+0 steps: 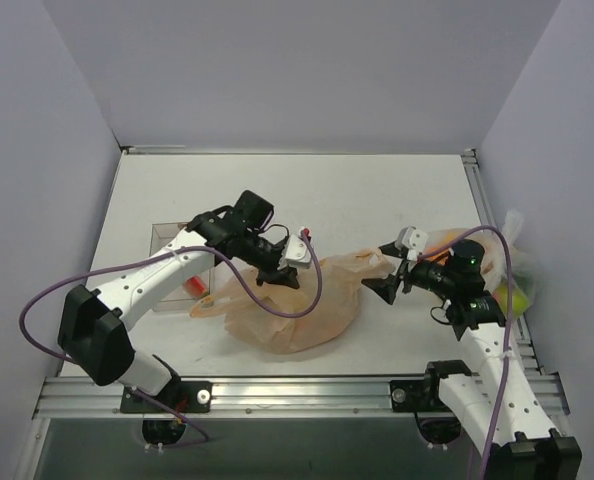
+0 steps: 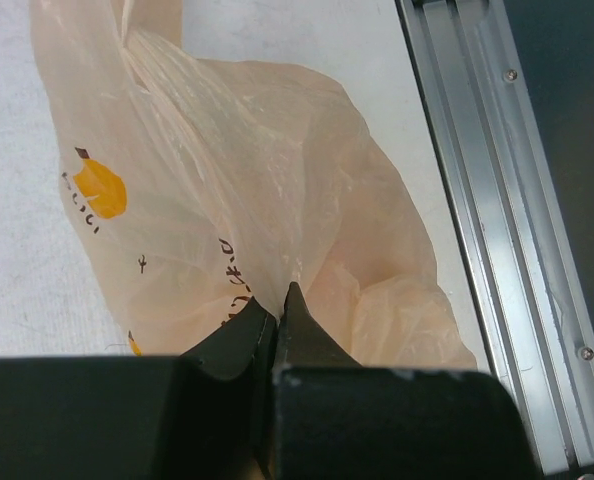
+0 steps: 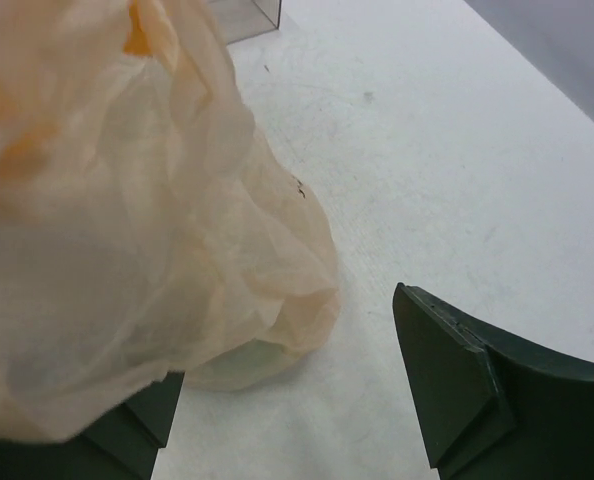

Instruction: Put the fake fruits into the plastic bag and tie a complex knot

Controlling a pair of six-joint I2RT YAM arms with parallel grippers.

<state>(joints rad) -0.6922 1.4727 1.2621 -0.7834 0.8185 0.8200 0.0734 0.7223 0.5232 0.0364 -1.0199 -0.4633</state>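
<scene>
The peach plastic bag (image 1: 289, 308) lies crumpled on the table between the arms. My left gripper (image 1: 277, 278) sits on its upper left part, shut on a fold of its film (image 2: 280, 296). The bag (image 2: 227, 170) stretches away from those jaws, with small orange print on it. My right gripper (image 1: 388, 286) stands open at the bag's right end. There the bag (image 3: 127, 220) drapes over the left fingertip (image 3: 127, 435) and nothing is clamped. Some fake fruits (image 1: 517, 290), orange, yellow and green, lie at the far right behind the right arm. No knot shows in any view.
A clear rectangular tray (image 1: 165, 238) stands at the left, with a red thing (image 1: 192, 288) at its near edge. Its corner (image 3: 245, 15) shows at the top of the right wrist view. An aluminium rail (image 2: 497, 200) runs along the table's near edge. Purple cables loop over both arms.
</scene>
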